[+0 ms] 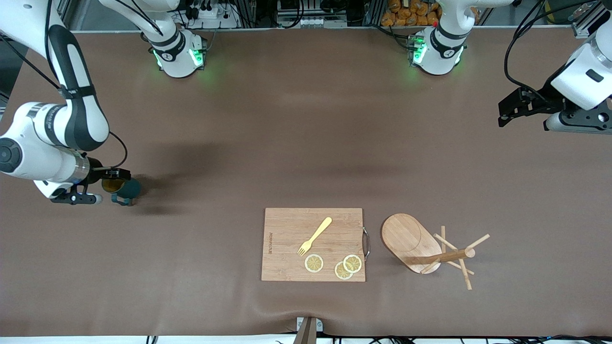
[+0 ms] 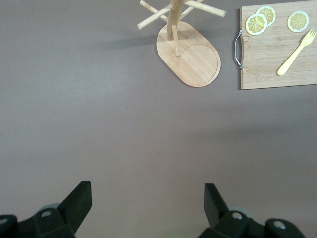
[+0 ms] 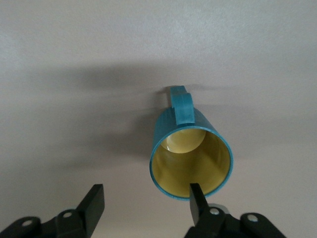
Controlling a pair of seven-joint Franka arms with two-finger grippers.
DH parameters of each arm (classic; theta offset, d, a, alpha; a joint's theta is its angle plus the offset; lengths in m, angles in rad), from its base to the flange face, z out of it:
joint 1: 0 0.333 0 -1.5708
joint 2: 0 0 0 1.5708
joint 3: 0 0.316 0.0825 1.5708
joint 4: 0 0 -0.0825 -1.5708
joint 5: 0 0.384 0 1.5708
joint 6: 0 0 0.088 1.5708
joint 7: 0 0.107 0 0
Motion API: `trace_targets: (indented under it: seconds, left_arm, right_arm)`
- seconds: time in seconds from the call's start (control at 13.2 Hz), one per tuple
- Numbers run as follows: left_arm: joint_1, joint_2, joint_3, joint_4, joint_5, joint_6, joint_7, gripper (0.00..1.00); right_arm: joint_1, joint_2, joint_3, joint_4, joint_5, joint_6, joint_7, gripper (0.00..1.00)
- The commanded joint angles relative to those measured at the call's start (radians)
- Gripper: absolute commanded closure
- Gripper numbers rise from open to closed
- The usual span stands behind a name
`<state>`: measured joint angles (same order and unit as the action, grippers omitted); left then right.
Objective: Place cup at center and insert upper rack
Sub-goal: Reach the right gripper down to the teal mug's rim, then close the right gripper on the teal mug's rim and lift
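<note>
The right gripper [image 3: 143, 196], jaws parted above the cup's [image 3: 190, 151] rim, may tip it if it bites off-centre, while the left gripper [image 2: 147, 201] waits, jaws wide

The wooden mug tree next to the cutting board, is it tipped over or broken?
No, the mug tree isn't tipped or broken. It only looks slanted from the high camera; the left wrist view shows its post standing straight up from the oval base beside the cutting board. Nothing is spilled.

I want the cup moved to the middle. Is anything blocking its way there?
Nothing visible. The teal cup stands at the right arm's end, at the right end effector; bare table runs to the center.
</note>
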<state>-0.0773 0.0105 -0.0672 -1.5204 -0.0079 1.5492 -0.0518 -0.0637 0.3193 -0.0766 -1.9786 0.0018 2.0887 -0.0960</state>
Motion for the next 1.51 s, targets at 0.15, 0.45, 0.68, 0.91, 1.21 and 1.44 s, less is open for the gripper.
trace_targets:
  seconds: [0.15,0.45,0.68,0.91,1.21,1.44]
  left_arm:
    - [-0.001,0.011,-0.003,0.019,0.014,-0.001,-0.011,0.0]
    - [-0.004,0.009,-0.006,0.022,0.012,-0.001,-0.013,0.0]
    - [-0.005,0.012,-0.011,0.04,0.017,0.0,-0.013,0.0]
    - [-0.007,0.012,-0.013,0.045,0.017,0.006,-0.013,0.0]
    - [-0.016,0.012,-0.016,0.052,0.019,0.008,-0.013,0.0]
    - [-0.016,0.012,-0.017,0.052,0.019,0.008,-0.013,0.0]
  right_arm:
    - [-0.004,0.037,0.004,-0.014,0.004,0.048,0.001,0.32]
    - [-0.008,0.064,0.004,-0.016,0.004,0.062,0.001,0.54]
    - [-0.008,0.064,0.004,-0.016,0.004,0.06,-0.001,0.78]
    - [-0.007,0.063,0.004,-0.016,0.004,0.057,-0.001,0.99]
    - [-0.004,0.055,0.004,-0.014,0.004,0.047,-0.001,1.0]
    - [0.007,0.037,0.008,-0.002,0.004,-0.005,-0.002,1.0]
